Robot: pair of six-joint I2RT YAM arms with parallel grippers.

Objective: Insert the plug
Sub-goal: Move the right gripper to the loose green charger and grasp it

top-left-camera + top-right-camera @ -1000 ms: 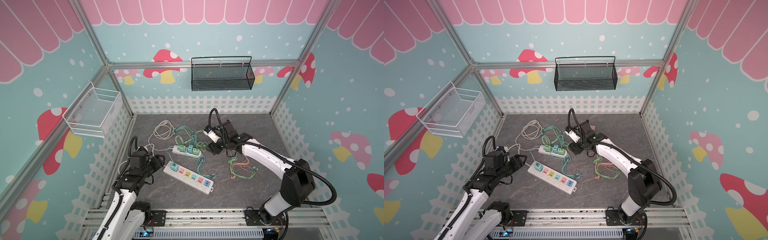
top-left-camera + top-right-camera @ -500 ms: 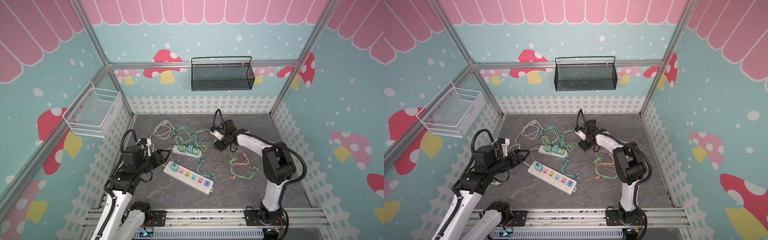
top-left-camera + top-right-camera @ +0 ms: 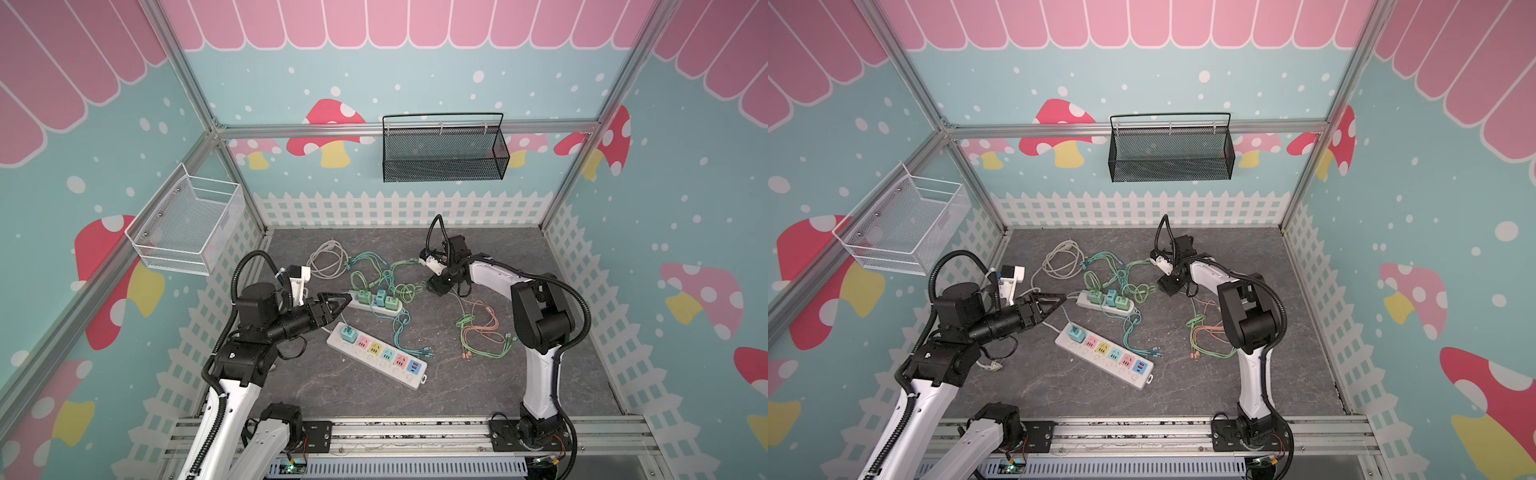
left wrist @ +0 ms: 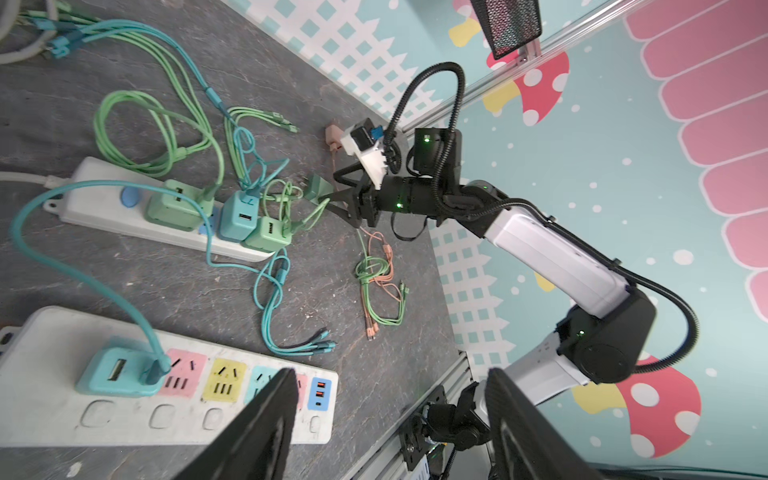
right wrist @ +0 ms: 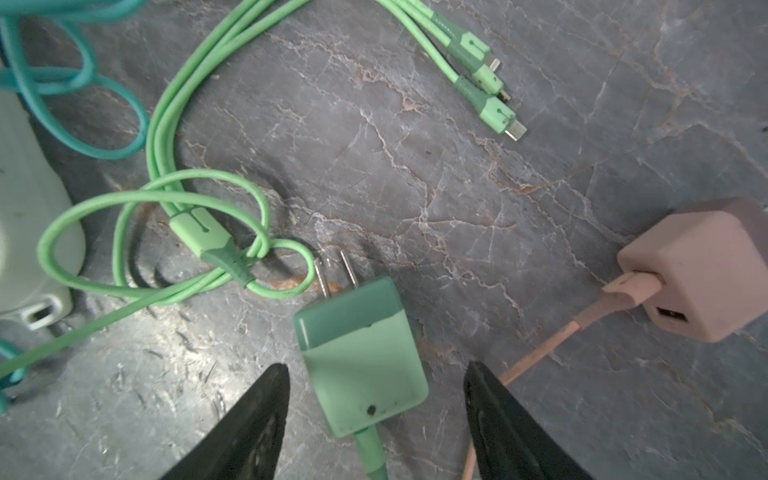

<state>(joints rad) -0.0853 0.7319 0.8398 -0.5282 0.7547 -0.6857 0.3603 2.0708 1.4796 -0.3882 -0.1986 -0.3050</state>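
Note:
A green two-pin plug (image 5: 361,353) lies flat on the grey table with its own green cable trailing from it. My right gripper (image 5: 374,368) hangs low over it, open, one finger on each side and neither touching. In both top views this gripper (image 3: 436,286) (image 3: 1169,286) sits right of a small white power strip (image 3: 374,301) (image 3: 1106,301) that carries three adapters. My left gripper (image 3: 336,301) (image 3: 1054,301) (image 4: 392,372) is open and empty, raised above that strip's left end. A long white strip with coloured sockets (image 3: 376,355) (image 4: 166,386) lies nearer the front, a teal adapter in its first socket.
A pink adapter (image 5: 706,266) with an orange cable lies close beside the green plug. Green and orange cable coils (image 3: 482,332) lie front right, a grey cable (image 3: 328,259) at the back left. A black mesh basket (image 3: 442,151) and a white wire basket (image 3: 189,224) hang on the walls.
The left arm has risen and its gripper has swung towards the small strip. The right arm has folded its elbow back, with its gripper shifting slightly towards the back right.

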